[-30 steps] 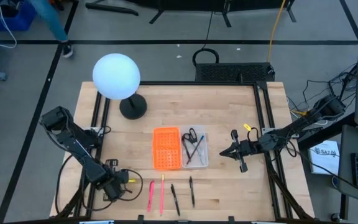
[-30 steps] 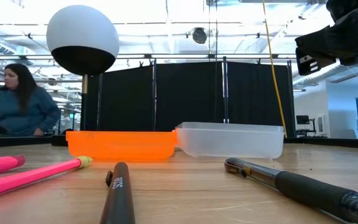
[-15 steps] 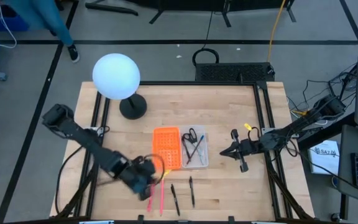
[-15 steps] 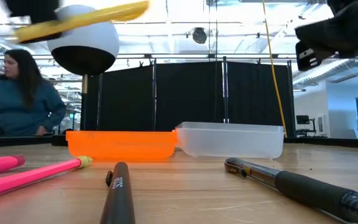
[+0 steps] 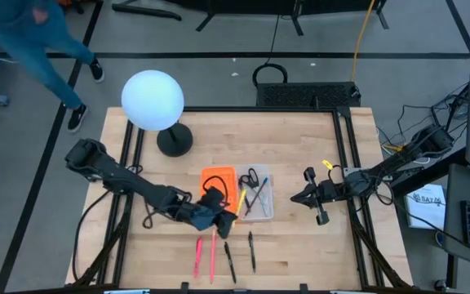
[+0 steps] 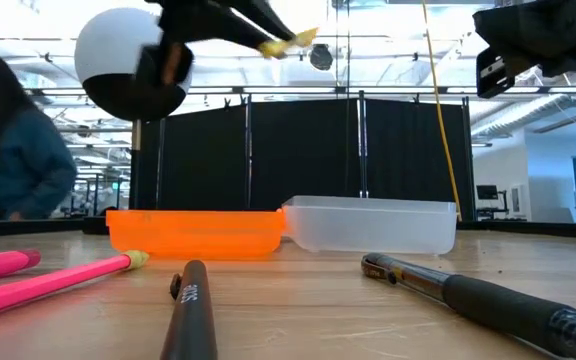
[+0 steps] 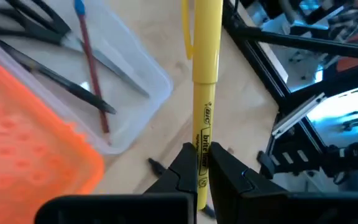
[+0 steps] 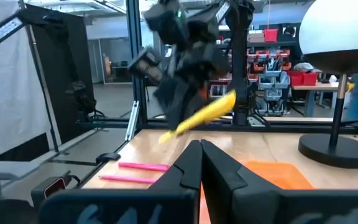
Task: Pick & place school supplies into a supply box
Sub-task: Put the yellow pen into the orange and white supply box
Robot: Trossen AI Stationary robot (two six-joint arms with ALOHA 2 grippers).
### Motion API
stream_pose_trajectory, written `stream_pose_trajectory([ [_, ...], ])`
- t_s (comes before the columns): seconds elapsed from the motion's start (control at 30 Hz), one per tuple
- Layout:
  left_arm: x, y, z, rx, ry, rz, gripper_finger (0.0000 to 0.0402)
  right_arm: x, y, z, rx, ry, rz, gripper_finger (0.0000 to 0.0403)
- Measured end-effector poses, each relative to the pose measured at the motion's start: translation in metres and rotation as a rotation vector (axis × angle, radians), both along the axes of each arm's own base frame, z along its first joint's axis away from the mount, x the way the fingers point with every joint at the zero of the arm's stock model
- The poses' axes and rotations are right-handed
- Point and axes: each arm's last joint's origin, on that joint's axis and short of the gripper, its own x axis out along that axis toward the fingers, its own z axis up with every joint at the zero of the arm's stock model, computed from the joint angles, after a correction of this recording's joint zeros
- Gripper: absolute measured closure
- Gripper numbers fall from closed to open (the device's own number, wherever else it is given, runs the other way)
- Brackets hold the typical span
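My left gripper (image 5: 223, 214) hovers over the near edge of the supply box, shut on a yellow highlighter (image 7: 201, 81), which also shows in the high view (image 5: 240, 198). The box has an orange perforated half (image 5: 217, 194) and a clear half (image 5: 255, 196); black-handled scissors (image 5: 252, 176) and thin pens lie in the clear half. Two pink pens (image 5: 206, 255) and two black pens (image 5: 241, 256) lie flat on the table near the front edge. My right gripper (image 5: 294, 198) is shut and empty, right of the box. My left gripper pinches the highlighter's printed barrel (image 7: 201, 158) between its two fingers, near one end. The fingers come from the table's near left, and the highlighter runs on ahead of them over the clear half's near edge. It is lifted clear of table and box, tilted in the low view (image 6: 290, 42).
A white globe lamp (image 5: 153, 102) on a black foot stands at the back left of the table. A person (image 5: 39, 41) walks on the floor beyond the table's far left corner. Bare wood lies between the box and my right gripper.
My left gripper has swung from the table's near left corner toward the right and the far edge, up to the supply box, carrying the yellow highlighter clear of the table. The person has walked on beside the table.
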Motion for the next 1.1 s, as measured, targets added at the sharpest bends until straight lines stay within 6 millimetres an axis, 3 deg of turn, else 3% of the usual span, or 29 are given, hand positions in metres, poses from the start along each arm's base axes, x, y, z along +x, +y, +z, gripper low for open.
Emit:
stream_pose_trajectory([
  [0.2, 0.035, -0.002, -0.03, -0.075, -0.139, -0.016, 0.0382, 0.0, 0.0, 0.0, -0.018, -0.006, -0.002, 0.0403],
  [0.33, 0.048, 0.003, -0.046, -0.1, -0.17, 0.009, 0.0382, 0.0, 0.0, 0.0, -0.033, -0.009, -0.005, 0.0403],
  [0.63, 0.055, 0.024, -0.049, -0.098, -0.174, 0.125, 0.0382, 0.0, 0.0, 0.0, -0.033, -0.009, -0.004, 0.0403],
  [0.83, 0.05, 0.039, -0.063, -0.192, -0.003, 0.207, 0.0382, 0.0, 0.0, 0.0, -0.036, -0.008, -0.005, 0.0403],
  [1.0, 0.051, 0.055, -0.056, -0.219, 0.209, 0.248, 0.0382, 0.0, 0.0, -0.001, -0.065, -0.004, -0.009, 0.0403],
  [1.1, 0.058, 0.06, -0.029, -0.166, 0.309, 0.241, 0.0382, 0.0, 0.0, -0.001, -0.081, -0.001, -0.016, 0.0403],
])
